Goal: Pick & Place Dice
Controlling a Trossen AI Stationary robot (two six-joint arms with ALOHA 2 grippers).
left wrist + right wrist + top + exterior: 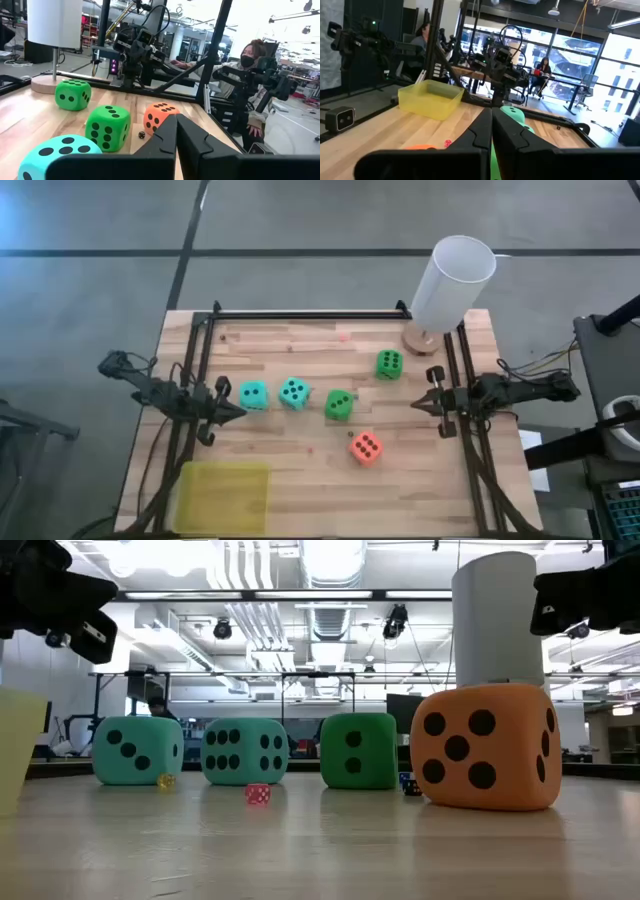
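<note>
I count five soft, round-cornered foam dice with black pips on the slatted wood table [300, 470]: teal dice [254, 394] and [294, 392] side by side, a green die [339, 404] just right of them, another green die [389, 364] farther back, and one orange-red die [366, 447] nearest the front. The left gripper [238, 410] waits beside the teal pair, fingers pressed together. The right gripper [417, 404] sits at the right rail, likewise pinched closed on nothing. I see a smooth white cylinder [452, 283] and one translucent yellow tray [222, 497].

White cylinder [452, 282] on wooden base, yellow tray [222, 496], wooden table [300, 480]
</note>
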